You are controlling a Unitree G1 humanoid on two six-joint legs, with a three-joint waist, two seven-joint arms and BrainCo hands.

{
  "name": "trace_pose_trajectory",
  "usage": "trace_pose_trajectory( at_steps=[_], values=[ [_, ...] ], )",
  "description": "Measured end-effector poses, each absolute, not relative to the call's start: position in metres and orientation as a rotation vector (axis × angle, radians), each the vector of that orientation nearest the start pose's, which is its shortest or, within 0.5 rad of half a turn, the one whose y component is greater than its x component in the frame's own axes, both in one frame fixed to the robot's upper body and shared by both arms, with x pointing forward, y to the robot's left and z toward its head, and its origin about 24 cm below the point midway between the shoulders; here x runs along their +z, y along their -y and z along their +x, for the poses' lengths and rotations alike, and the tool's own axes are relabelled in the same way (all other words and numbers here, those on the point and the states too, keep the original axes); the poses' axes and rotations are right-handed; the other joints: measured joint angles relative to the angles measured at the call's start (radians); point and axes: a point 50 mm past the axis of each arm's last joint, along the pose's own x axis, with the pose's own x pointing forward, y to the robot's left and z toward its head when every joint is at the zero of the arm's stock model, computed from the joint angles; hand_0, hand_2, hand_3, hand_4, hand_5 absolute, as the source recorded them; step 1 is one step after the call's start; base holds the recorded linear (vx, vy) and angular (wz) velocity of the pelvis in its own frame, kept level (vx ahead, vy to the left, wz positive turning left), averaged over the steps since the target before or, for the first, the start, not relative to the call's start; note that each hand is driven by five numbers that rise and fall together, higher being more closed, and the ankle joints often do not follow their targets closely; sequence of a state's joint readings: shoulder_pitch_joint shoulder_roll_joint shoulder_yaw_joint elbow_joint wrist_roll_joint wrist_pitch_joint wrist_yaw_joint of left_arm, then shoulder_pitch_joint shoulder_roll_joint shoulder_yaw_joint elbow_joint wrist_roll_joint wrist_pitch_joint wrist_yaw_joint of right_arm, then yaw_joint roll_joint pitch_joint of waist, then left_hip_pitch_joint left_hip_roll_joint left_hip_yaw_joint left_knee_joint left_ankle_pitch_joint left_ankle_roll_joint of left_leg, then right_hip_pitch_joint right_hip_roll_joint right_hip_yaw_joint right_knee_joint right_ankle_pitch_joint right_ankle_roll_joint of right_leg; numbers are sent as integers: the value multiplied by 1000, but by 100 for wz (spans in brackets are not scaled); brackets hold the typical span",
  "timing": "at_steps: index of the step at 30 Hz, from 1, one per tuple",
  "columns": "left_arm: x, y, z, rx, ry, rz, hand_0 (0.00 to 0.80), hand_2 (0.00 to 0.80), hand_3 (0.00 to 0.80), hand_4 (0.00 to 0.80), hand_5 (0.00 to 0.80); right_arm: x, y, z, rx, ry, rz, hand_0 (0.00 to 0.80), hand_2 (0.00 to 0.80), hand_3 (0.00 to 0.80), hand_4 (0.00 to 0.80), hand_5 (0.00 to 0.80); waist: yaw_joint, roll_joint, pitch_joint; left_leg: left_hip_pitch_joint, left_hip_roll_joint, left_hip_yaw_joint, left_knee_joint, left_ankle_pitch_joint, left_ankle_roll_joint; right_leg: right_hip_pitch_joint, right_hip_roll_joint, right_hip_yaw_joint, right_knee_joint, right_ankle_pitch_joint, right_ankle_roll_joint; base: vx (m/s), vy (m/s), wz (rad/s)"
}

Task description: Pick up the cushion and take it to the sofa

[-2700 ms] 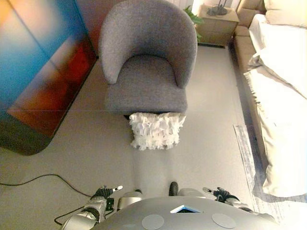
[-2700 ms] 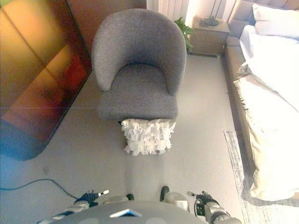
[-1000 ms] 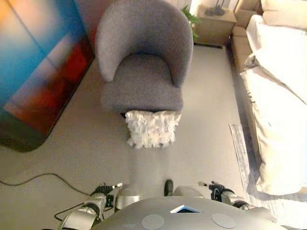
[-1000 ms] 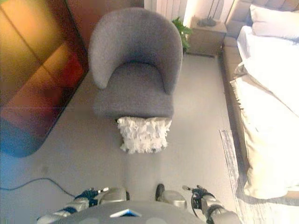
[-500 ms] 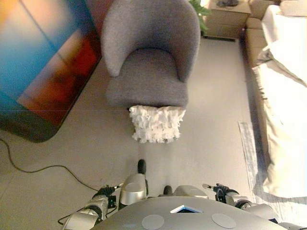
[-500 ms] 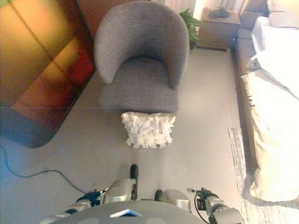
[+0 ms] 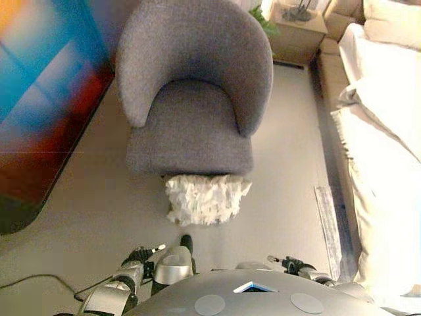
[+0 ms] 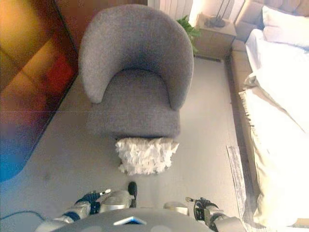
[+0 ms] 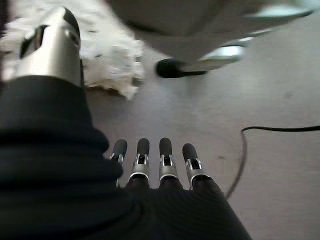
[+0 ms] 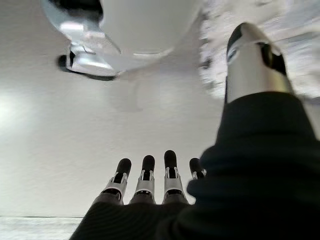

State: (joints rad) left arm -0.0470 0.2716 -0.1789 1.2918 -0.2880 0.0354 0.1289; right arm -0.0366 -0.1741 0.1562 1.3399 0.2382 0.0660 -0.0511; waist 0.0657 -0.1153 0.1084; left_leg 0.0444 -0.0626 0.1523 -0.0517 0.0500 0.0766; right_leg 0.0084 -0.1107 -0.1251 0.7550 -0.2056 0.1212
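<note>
The white ruffled cushion lies on the floor, leaning against the front of the grey armchair; it also shows in the right eye view and in the left wrist view. My left hand hangs low at my side, fingers straight and empty. My right hand hangs low on the other side, also open and empty. Both hands are well short of the cushion. The cream bed with white bedding runs along the right.
A large dark glossy panel stands at the left. A wooden side table and a green plant are beyond the armchair. A rug edge lies by the bed. A black cable runs over the floor at my left.
The view has shifted forward and the armchair and cushion now appear larger and nearer. Both hands stay low at my sides, open.
</note>
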Motion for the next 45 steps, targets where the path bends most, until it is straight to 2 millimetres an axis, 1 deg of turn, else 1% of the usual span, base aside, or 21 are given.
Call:
trace_pose_trajectory(
  at_steps=[1, 2, 4, 5, 7, 9, 11, 13, 14, 15, 18, 21, 25, 28, 29, 32, 33, 36, 39, 42, 45],
  values=[
    [-157, -251, 99, 296, -1244, 196, 0, 0, 0, 0, 0, -171, 214, 76, -193, -1347, -82, 0, 0, 0, 0, 0, -7, 26, -1, -3, 20, -25, -8, -5, 5, -46, 16, -12, -50, -29, -3, 210, -8, 37],
    [-155, -251, 105, 285, -1227, 202, 0, 0, 0, 0, 0, -170, 215, 79, -205, -1335, -76, 0, 0, 0, 0, 0, -13, 46, 9, -3, 35, -33, -11, -2, 1, -72, 16, -49, -119, -38, -4, 136, -37, 35],
    [-152, -248, 118, 269, -1197, 209, 0, 0, 0, 0, 0, -166, 218, 93, -219, -1293, -72, 0, 0, 0, 0, 0, -18, 73, 26, -1, 52, -45, -14, -4, 2, -129, -20, -134, -259, -34, -5, 89, -96, 24],
    [-151, -247, 123, 263, -1184, 209, 0, 0, 0, 0, 0, -164, 220, 101, -219, -1268, -77, 0, 0, 0, 0, 0, -20, 92, 38, -1, 58, -45, -15, -5, 3, -160, -38, -161, -335, -15, -1, 124, -128, 24],
    [-150, -246, 126, 262, -1175, 211, 0, 0, 0, 0, 0, -161, 224, 107, -235, -1243, -73, 0, 0, 0, 0, 0, -22, 109, 48, 6, 71, -28, -25, -9, 0, -191, -68, -167, -461, 62, 14, 85, -116, 37],
    [-150, -248, 125, 260, -1174, 226, 0, 0, 0, 0, 0, -162, 223, 103, -241, -1251, -60, 0, 0, 0, 0, 0, -24, 95, 42, 16, 77, 43, -34, -19, -11, -185, -100, -170, -529, 159, 22, 125, -80, 54],
    [-152, -250, 117, 266, -1183, 236, 0, 0, 0, 0, 0, -164, 221, 96, -241, -1269, -57, 0, 0, 0, 0, 0, -22, 79, 33, 21, 94, 102, -34, -27, -28, -162, -115, -170, -566, 210, 18, 144, -97, 48],
    [-155, -256, 95, 290, -1227, 248, 0, 0, 0, 0, 0, -166, 218, 92, -230, -1283, -61, 0, 0, 0, 0, 0, -17, 47, 19, 45, 102, 112, -31, -37, -65, -107, -116, -170, -628, 271, 5, 146, -133, 13],
    [-156, -262, 83, 310, -1256, 261, 0, 0, 0, 0, 0, -167, 214, 89, -218, -1291, -59, 0, 0, 0, 0, 0, -15, 17, 6, 55, 94, 113, -27, -44, -83, -78, -118, -168, -665, 322, -10, 157, -170, -20],
    [-157, -267, 71, 331, -1281, 272, 0, 0, 0, 0, 0, -169, 209, 87, -201, -1297, -60, 0, 0, 0, 0, 0, -4, -12, -6, 68, 89, 119, -22, -59, -106, -46, -115, -165, -707, 286, 2, 150, -180, -35],
    [-159, -259, 69, 339, -1282, 248, 0, 0, 0, 0, 0, -168, 211, 89, -186, -1286, -84, 0, 0, 0, 0, 0, 3, 13, -6, 63, 151, 113, 3, -68, -145, -7, -41, -163, -778, 285, -34, 120, -174, -20],
    [-159, -259, 70, 344, -1277, 249, 0, 0, 0, 0, 0, -168, 215, 85, -194, -1298, -91, 0, 0, 0, 0, 0, 0, 36, -2, 55, 187, 88, 13, -70, -164, 11, 4, -171, -814, 290, -58, 47, -156, -4],
    [-155, -258, 90, 364, -1203, 262, 0, 0, 0, 0, 0, -165, 233, 83, -219, -1301, -129, 0, 0, 0, 0, 0, 1, 75, 18, 27, 203, 53, 21, -57, -191, -2, 20, -177, -831, 298, -70, -128, -146, 4],
    [-149, -256, 113, 371, -1114, 260, 0, 0, 0, 0, 0, -160, 245, 93, -212, -1275, -187, 0, 0, 0, 0, 0, 0, 107, 32, -61, 201, 5, 50, -53, -190, -63, 17, -179, -828, 304, -73, -302, -112, 22],
    [-146, -254, 125, 371, -1073, 251, 0, 0, 0, 0, 0, -156, 250, 101, -216, -1250, -205, 0, 0, 0, 0, 0, 0, 115, 41, -104, 197, -8, 74, -52, -189, -94, 13, -180, -826, 312, -79, -230, -3, 32],
    [-138, -241, 154, 357, -982, 204, 0, 0, 0, 0, 0, -140, 271, 133, -263, -1157, -267, 0, 0, 0, 0, 0, -4, 192, 113, -205, 193, -19, 128, -45, -181, -164, -2, -185, -803, 320, -80, -95, 95, 24],
    [-137, -236, 160, 350, -967, 195, 0, 0, 0, 0, 0, -134, 278, 146, -285, -1122, -289, 0, 0, 0, 0, 0, -10, 221, 141, -208, 191, -19, 127, -42, -177, -171, -7, -186, -795, 320, -80, -7, 169, 13],
    [-136, -231, 166, 340, -938, 209, 0, 0, 0, 0, 0, -116, 279, 183, -316, -1003, -328, 0, 0, 0, 0, 0, -27, 258, 185, -219, 184, -14, 115, -34, -170, -200, -14, -179, -776, 315, -85, 8, 167, -5],
    [-121, -229, 195, 326, -854, 237, 0, 0, 0, 0, 0, -95, 273, 224, -324, -873, -389, 0, 0, 0, 0, 0, -30, 252, 217, -297, 174, 10, 120, -25, -156, -329, -37, -152, -687, 306, -83, -85, 185, -15],
    [-84, -232, 253, 302, -687, 294, 0, 0, 0, 0, 0, -58, 264, 276, -335, -708, -442, 0, 0, 0, 0, 0, -56, 212, 325, -402, 148, 13, 171, -14, -146, -468, -76, -126, -574, 290, -85, -26, 178, 2],
    [-43, -225, 300, 300, -520, 280, 0, 0, 0, 0, 0, -29, 265, 304, -379, -597, -463, 0, 0, 0, 0, 0, -76, 201, 406, -454, 125, 11, 182, -4, -132, -523, -101, -117, -552, 296, -77, 7, 145, 9]
  ],
)
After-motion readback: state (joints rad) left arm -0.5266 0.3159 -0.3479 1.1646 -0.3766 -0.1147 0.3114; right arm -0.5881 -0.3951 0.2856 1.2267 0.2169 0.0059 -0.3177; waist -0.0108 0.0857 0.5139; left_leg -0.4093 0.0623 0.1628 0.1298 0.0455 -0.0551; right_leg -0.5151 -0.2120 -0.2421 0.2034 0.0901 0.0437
